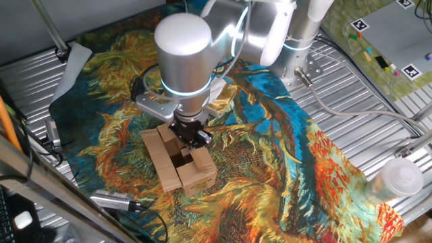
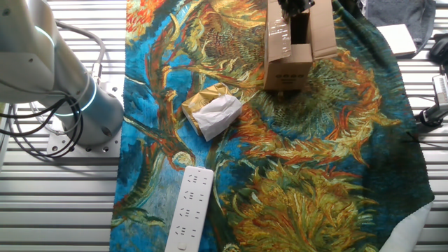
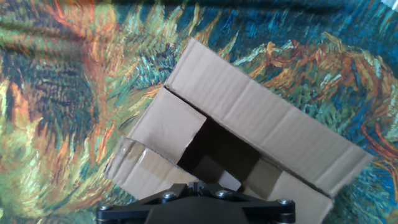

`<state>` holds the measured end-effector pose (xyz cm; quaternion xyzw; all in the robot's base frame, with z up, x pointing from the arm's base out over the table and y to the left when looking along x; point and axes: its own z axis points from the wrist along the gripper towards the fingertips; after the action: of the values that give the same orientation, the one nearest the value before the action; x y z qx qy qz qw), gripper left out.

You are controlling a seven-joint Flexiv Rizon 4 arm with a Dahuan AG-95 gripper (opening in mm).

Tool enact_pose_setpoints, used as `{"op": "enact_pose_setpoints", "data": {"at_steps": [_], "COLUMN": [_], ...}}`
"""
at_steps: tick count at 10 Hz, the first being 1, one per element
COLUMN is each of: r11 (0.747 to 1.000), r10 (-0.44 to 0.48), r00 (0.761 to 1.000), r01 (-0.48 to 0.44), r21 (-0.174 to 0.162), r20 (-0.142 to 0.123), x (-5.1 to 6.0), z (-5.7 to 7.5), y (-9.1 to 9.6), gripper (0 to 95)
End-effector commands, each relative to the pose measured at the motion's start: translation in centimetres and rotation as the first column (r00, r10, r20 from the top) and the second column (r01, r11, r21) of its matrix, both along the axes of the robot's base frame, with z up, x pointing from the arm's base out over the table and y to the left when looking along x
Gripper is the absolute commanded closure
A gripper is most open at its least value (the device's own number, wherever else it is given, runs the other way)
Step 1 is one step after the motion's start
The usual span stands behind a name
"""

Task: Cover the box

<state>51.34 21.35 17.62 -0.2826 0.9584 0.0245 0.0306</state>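
The brown cardboard box (image 1: 177,164) stands on the painted cloth, its dark opening (image 3: 217,155) still showing between its flaps. In the hand view a long flap (image 3: 267,127) lies slanted across the far side and a shorter flap (image 3: 165,130) is folded partly inward at the left. My gripper (image 1: 191,135) hovers right above the opening, at the box's near edge in the hand view (image 3: 193,185). Its fingers are pressed together and hold nothing. In the other fixed view the box (image 2: 289,49) sits at the top edge and the gripper (image 2: 294,5) is mostly cut off.
A white-and-yellow wrapped packet (image 2: 212,112) lies on the cloth beside the box. A white power strip (image 2: 190,208) lies at the cloth's edge. A clear plastic cup (image 1: 398,179) stands at the right. Cables and a grey tool (image 1: 111,199) lie near the front left.
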Motion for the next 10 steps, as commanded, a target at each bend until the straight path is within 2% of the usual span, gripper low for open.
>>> {"op": "enact_pose_setpoints", "data": {"at_steps": [1,5,7,10], "r11": [1.000,1.000,1.000,1.000], "r10": [-0.005,0.005,0.011,0.014], "r00": [1.000,1.000,1.000,0.999], "r01": [0.005,-0.005,-0.011,-0.014], "r21": [0.005,0.003,0.002,-0.004], "r20": [0.003,-0.006,-0.027,-0.035], "x": [0.08,0.08,0.08,0.08], "z": [-0.05,-0.05,-0.05,-0.05], "y": [0.02,0.02,0.02,0.02], "gripper": [95.0,95.0,95.0,95.0]}}
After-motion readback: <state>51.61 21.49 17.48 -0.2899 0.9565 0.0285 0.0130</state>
